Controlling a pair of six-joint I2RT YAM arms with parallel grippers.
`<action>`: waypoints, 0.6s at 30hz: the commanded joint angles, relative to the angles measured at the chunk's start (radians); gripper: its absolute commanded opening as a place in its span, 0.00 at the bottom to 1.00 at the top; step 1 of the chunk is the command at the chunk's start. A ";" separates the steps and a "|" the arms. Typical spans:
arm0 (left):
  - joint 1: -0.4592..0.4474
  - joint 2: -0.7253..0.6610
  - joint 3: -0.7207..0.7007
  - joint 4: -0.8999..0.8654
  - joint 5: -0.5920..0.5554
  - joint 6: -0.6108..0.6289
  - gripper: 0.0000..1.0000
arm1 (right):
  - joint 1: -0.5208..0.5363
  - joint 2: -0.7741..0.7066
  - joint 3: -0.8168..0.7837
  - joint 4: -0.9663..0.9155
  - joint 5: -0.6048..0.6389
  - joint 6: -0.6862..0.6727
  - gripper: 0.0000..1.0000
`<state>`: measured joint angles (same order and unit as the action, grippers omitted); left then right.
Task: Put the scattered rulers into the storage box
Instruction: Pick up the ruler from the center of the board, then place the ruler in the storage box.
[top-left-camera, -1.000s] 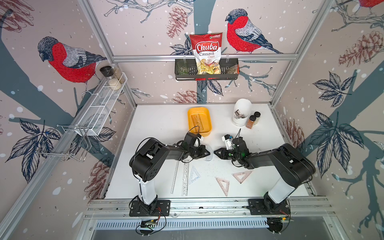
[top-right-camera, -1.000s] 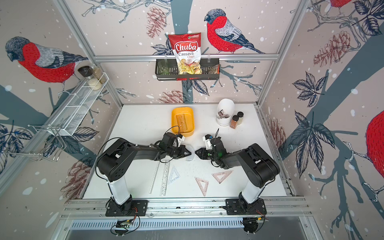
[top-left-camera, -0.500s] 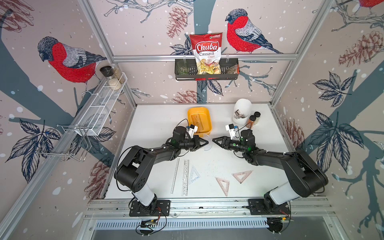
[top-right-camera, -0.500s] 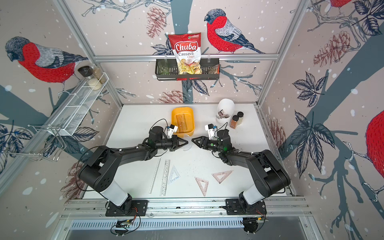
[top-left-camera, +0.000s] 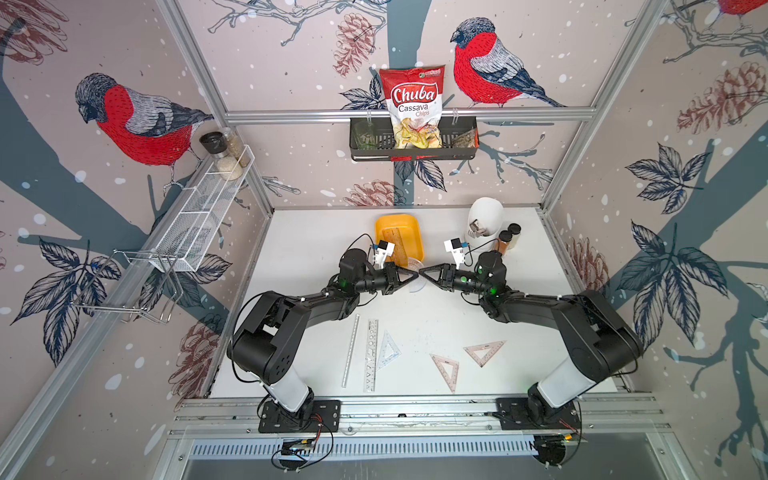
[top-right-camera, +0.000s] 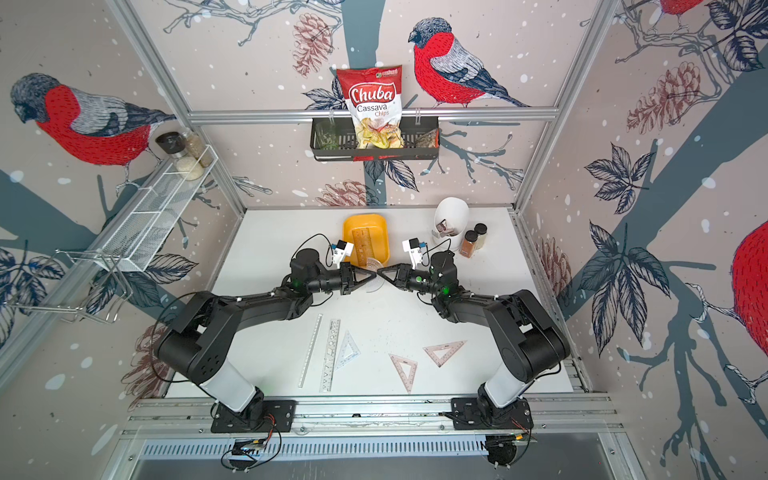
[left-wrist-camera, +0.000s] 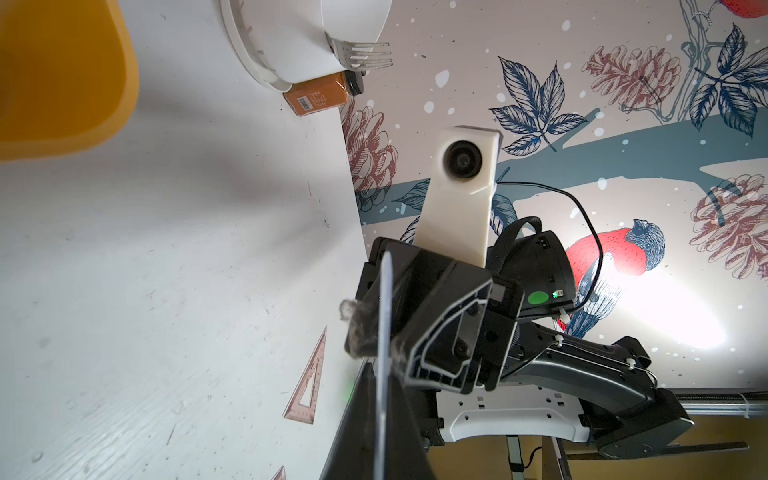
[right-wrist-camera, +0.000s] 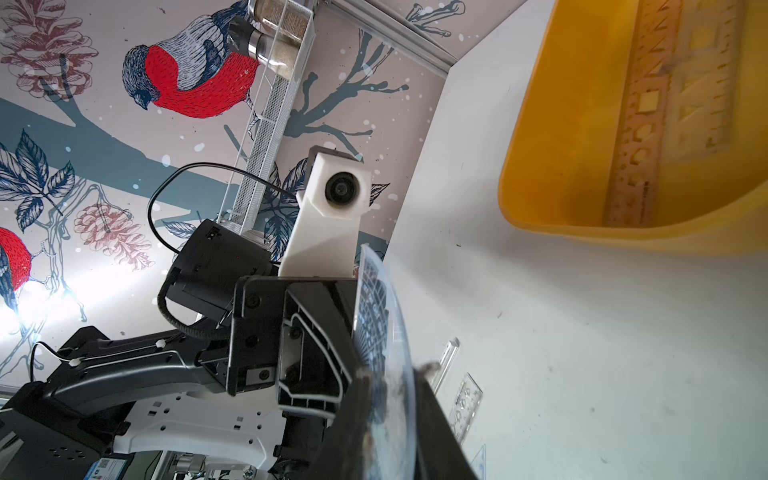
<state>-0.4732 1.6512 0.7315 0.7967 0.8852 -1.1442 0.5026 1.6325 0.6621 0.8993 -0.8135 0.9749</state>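
Observation:
A clear half-round protractor (top-left-camera: 416, 286) (top-right-camera: 373, 286) hangs on edge above the table, just in front of the yellow storage box (top-left-camera: 384, 226) (top-right-camera: 352, 226). My left gripper (top-left-camera: 414, 274) (left-wrist-camera: 378, 436) is shut on it from the left. My right gripper (top-left-camera: 422, 272) (right-wrist-camera: 390, 415) meets it tip to tip and is closing on the same protractor (right-wrist-camera: 374, 311). A pinkish stencil ruler (top-left-camera: 401, 244) (right-wrist-camera: 665, 104) lies in the box. Near the front lie a straight ruler (top-left-camera: 351, 351), a stencil ruler (top-left-camera: 371, 355), a pale blue triangle (top-left-camera: 388, 349) and two pink triangles (top-left-camera: 445, 370) (top-left-camera: 484, 351).
A tall white pot (top-left-camera: 486, 218) with cutlery and two spice jars (top-left-camera: 509, 239) stand at the back right. A black wire basket (top-left-camera: 461, 143) with a chips bag hangs on the back wall. A white mesh shelf (top-left-camera: 199, 212) runs along the left wall.
Both grippers have risen and moved back toward the box with the protractor. The right jaws are still partly open and closing on it.

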 joint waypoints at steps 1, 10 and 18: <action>0.004 0.000 0.002 0.002 0.006 0.009 0.00 | 0.005 0.010 0.031 0.022 -0.034 -0.002 0.15; 0.064 -0.072 0.050 -0.328 -0.079 0.221 0.51 | -0.026 0.092 0.254 -0.331 0.021 -0.225 0.00; 0.145 -0.157 0.214 -0.896 -0.400 0.557 0.72 | -0.016 0.381 0.699 -0.712 0.214 -0.459 0.00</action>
<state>-0.3374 1.5047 0.9051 0.1638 0.6388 -0.7578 0.4782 1.9499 1.2644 0.3656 -0.7033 0.6434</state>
